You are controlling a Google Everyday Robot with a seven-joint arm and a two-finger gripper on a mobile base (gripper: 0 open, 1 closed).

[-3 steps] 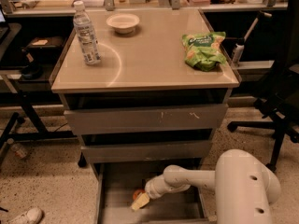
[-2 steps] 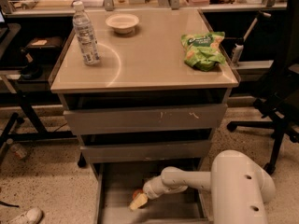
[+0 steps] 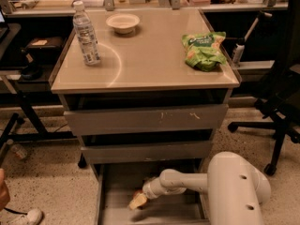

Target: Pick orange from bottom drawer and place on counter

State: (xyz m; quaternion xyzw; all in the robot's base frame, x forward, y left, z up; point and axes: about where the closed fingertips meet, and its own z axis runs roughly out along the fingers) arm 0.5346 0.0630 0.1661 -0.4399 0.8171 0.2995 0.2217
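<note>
1. Camera view: gripper (image 3: 138, 201) low in bottom drawer (image 3: 117, 213), left of centre; spread or clamped, can't tell.
2. Orange not clearly visible; probably hidden at gripper tip.
3. Step: reaching for the orange, by the look of it.
4. Next: secure grip, lift out, set on counter (image 3: 150, 64).

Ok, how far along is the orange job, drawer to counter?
Done: the bottom drawer is open. In hand: the gripper is down inside it, but the orange isn't clearly visible. Left: lifting it out and setting it on the counter.
</note>
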